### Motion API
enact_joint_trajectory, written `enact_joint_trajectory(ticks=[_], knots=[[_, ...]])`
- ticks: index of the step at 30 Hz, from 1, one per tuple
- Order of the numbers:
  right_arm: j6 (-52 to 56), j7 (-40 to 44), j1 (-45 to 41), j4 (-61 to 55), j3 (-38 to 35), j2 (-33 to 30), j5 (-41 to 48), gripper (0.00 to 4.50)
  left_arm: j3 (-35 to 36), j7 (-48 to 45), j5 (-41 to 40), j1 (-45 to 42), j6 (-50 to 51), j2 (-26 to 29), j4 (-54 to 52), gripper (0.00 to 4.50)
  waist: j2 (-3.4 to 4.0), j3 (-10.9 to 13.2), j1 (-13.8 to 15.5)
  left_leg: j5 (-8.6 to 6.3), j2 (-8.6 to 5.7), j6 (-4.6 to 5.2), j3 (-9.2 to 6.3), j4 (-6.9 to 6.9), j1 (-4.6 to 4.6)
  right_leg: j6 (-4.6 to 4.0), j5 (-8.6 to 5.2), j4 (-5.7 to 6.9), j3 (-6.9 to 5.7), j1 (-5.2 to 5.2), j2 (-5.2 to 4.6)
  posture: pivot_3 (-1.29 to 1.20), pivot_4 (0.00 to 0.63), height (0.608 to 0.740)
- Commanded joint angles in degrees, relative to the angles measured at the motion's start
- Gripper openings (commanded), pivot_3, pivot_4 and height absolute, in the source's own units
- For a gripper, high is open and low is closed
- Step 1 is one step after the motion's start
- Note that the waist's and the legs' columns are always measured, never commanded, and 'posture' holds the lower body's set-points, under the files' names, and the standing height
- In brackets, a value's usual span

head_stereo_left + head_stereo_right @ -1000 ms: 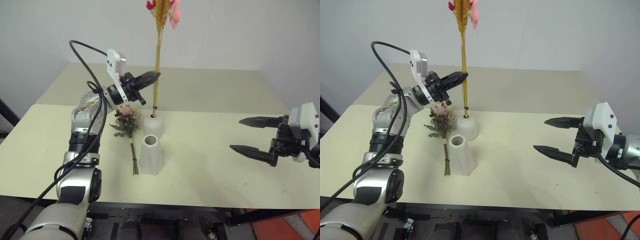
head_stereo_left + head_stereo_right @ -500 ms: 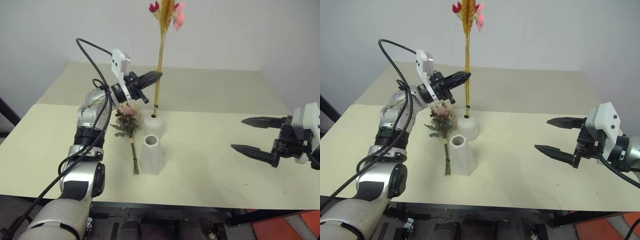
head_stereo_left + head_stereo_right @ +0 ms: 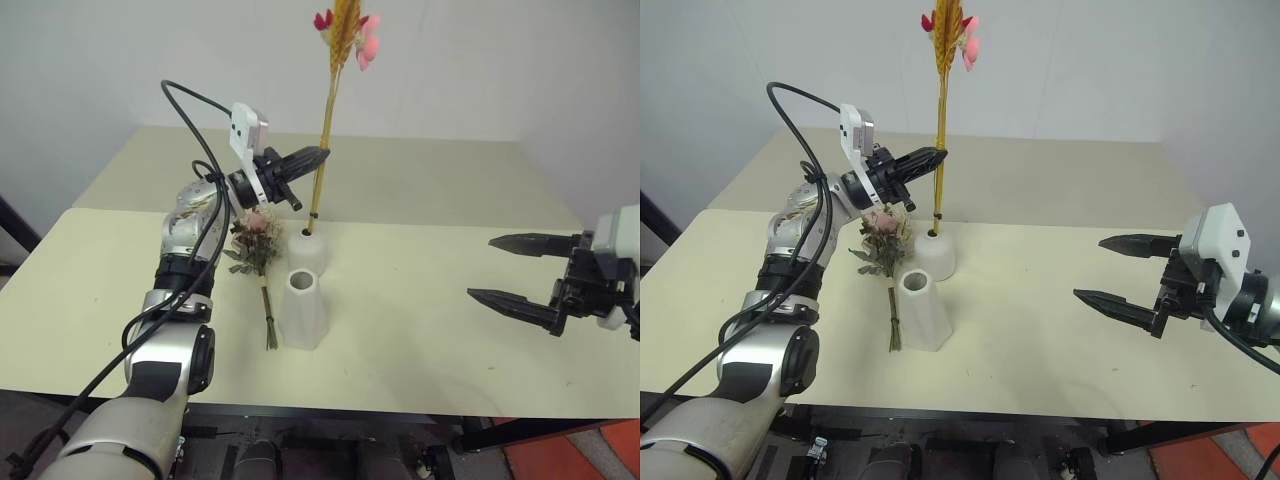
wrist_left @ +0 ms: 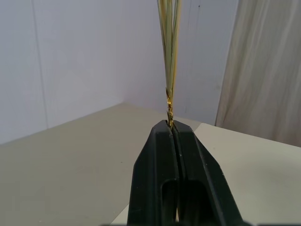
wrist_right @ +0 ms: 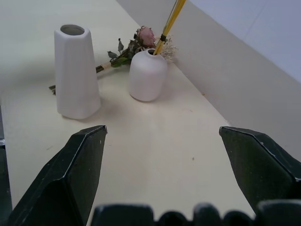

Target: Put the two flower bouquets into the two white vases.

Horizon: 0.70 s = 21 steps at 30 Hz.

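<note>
- Near the back edge of the cream table, the head views show the small round white vase (image 3: 307, 250) with the taller faceted white vase (image 3: 303, 310) just in front of it; the rose bouquet (image 3: 257, 240) lies flat beside both, on their left.
- There the left gripper (image 3: 318, 155), jaws pressed together, pinches the golden wheat bundle (image 3: 328, 120), whose stem foot sits in the round vase's mouth; the right gripper (image 3: 520, 270) hangs well apart, jaws spread wide and empty.
- In the left wrist view, the fingers (image 4: 157, 179) clamp the golden stems (image 4: 169, 52) at a twisted tie.
- In the right wrist view, spread fingers (image 5: 70, 179) frame both vases and the roses (image 5: 143, 35).
</note>
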Motion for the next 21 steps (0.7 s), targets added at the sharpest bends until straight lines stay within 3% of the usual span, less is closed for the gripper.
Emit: enact_joint_trajectory(ticks=[1,21], knots=[[0.29,-0.59,-0.13,-1.58,-2.65,-0.79,1.01,4.50,0.70,-0.21,-0.15,-1.17,-0.99,-0.06,-0.15,0.02,0.00,0.00,0.00,0.00,0.00,0.00,0.00,0.00,0.00,0.00,0.00,0.00,0.00,0.00,0.00,0.00,0.150,0.740],[0.05,-1.13,-0.20,-1.49,-1.68,-0.17,2.07,4.50,1.80,0.21,-0.46,-1.78,-1.56,0.33,-0.08,0.02,0.00,0.00,0.04,0.00,0.00,0.00,0.00,0.00,-0.01,0.01,0.00,-0.01,0.00,-0.01,0.00,0.00,0.150,0.740]])
